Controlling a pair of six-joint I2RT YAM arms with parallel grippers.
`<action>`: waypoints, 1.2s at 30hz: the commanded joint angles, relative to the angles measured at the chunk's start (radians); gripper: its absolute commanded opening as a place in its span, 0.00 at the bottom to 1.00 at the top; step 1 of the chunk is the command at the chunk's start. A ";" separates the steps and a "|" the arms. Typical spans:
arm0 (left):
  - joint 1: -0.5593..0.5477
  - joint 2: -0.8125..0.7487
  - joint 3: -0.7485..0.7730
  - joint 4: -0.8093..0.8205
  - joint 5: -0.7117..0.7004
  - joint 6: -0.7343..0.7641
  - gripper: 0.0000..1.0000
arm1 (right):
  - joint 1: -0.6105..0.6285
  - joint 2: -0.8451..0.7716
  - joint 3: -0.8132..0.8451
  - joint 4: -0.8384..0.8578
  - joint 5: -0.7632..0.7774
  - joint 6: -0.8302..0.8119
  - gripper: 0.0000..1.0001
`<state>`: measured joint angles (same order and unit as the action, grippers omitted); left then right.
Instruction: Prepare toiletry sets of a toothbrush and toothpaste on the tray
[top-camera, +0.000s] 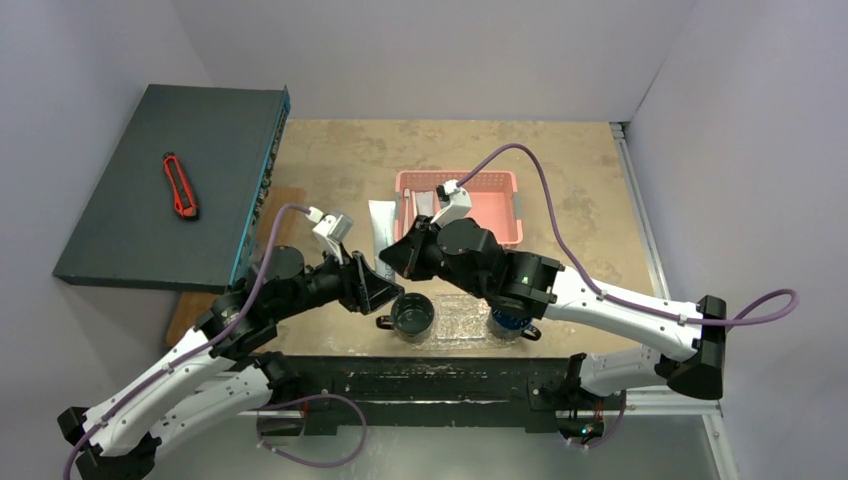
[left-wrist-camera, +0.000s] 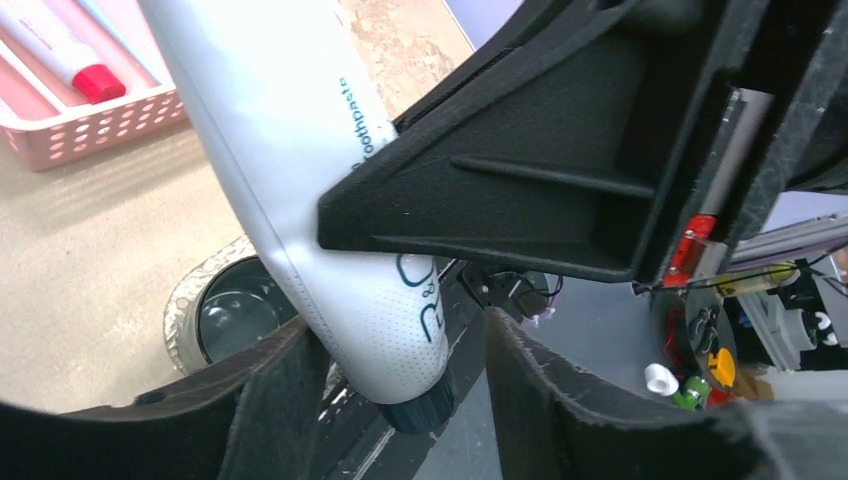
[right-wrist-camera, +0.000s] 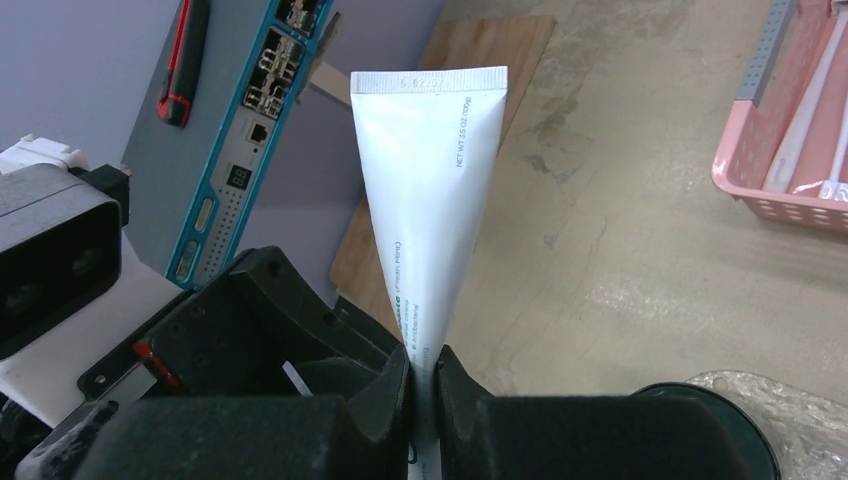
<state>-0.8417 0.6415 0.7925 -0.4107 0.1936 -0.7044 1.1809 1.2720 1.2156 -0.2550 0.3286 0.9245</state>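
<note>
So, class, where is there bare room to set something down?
Bare table lies right of the pink basket, to the table edge, and behind it toward the wall. Crowded: near centre, where left hand, right hand, toothpaste tube, green mug, blue mug and tray bunch.

From the dark green mug (top-camera: 412, 316), the left tool (left-wrist-camera: 400, 400) and right tool (right-wrist-camera: 425, 380) crowd overhead around the held toothpaste tube (right-wrist-camera: 425, 180), the pink basket (top-camera: 517, 205) blocks 12 to 1 o'clock, the right arm (top-camera: 620, 305) lies across 3 o'clock, and bare tabletop (top-camera: 580, 190) lies open toward 11 and 2 o'clock.
</note>
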 joint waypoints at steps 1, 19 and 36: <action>0.004 -0.009 -0.006 0.068 0.008 0.005 0.49 | 0.009 -0.009 0.050 0.050 0.040 0.022 0.09; 0.005 -0.045 -0.005 0.011 0.021 0.047 0.00 | 0.014 -0.085 -0.002 0.026 0.108 -0.045 0.50; 0.004 -0.145 0.089 -0.259 0.233 0.190 0.00 | 0.009 -0.115 0.153 -0.198 -0.033 -0.501 0.63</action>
<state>-0.8337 0.5133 0.8112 -0.6289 0.3054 -0.5900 1.1908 1.1767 1.2926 -0.3992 0.3733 0.5911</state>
